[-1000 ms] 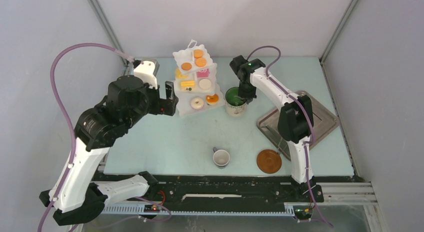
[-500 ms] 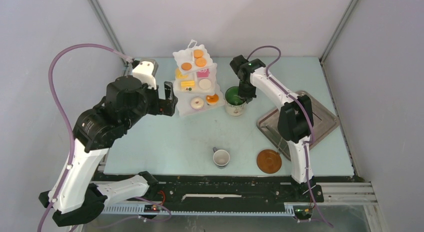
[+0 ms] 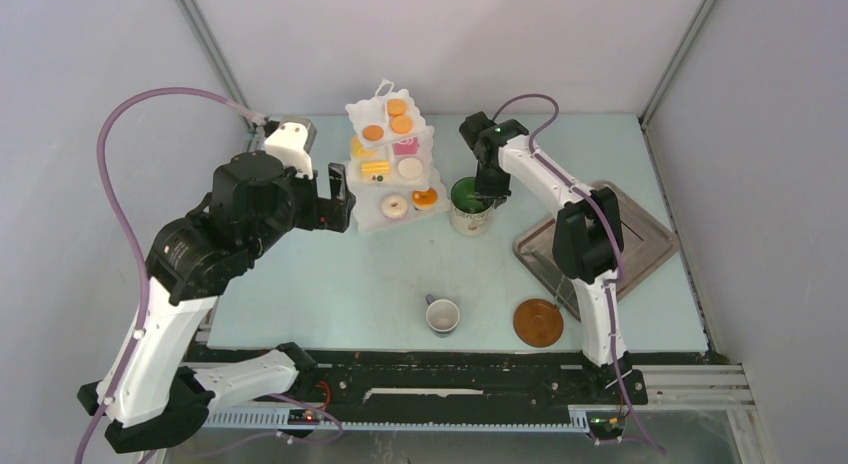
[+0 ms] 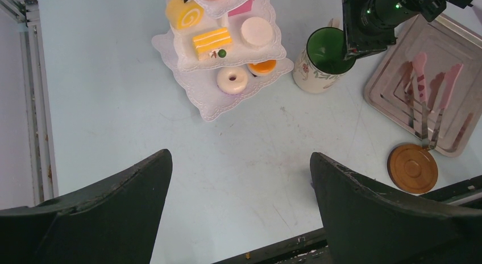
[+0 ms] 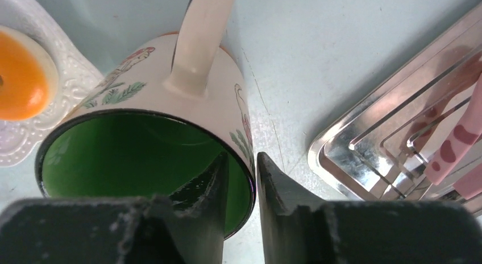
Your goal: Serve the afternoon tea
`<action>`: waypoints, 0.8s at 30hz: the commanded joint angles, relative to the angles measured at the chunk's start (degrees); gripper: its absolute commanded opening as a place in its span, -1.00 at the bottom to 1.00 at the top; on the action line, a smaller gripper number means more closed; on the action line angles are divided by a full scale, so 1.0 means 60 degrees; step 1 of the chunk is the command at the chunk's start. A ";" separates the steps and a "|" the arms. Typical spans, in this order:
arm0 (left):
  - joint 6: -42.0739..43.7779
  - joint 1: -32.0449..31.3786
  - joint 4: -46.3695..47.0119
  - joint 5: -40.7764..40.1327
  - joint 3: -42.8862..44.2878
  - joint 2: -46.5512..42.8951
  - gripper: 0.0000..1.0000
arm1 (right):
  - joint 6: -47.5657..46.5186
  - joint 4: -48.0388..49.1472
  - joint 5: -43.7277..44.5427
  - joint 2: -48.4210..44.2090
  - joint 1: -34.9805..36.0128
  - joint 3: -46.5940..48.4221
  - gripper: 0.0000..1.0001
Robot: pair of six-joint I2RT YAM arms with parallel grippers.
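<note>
Hovering wide open, the left gripper (image 4: 240, 161) hangs apart from the white three-tier scalloped stand (image 4: 199, 99). Just right of it stands the green-lined mug (image 5: 142, 70). The right gripper (image 5: 242, 157) straddles its rim, jaws narrowly parted, one finger inside.

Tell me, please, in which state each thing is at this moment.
Green-lined mug: upright, looks empty.
Tiered stand: upright, pastries on its tiers.
Saucer: flat, bare.
White cup: upright on the table, off the saucer.
Tongs: lying in the tray.
Left gripper: open, holding nothing.
Right gripper: narrowly open, astride the mug's rim.
</note>
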 commanded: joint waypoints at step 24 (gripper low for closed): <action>0.0020 0.0046 0.0483 0.0283 -0.0031 0.0455 0.97 | -0.1937 0.1008 0.0166 -0.8320 0.0533 -0.6637 0.29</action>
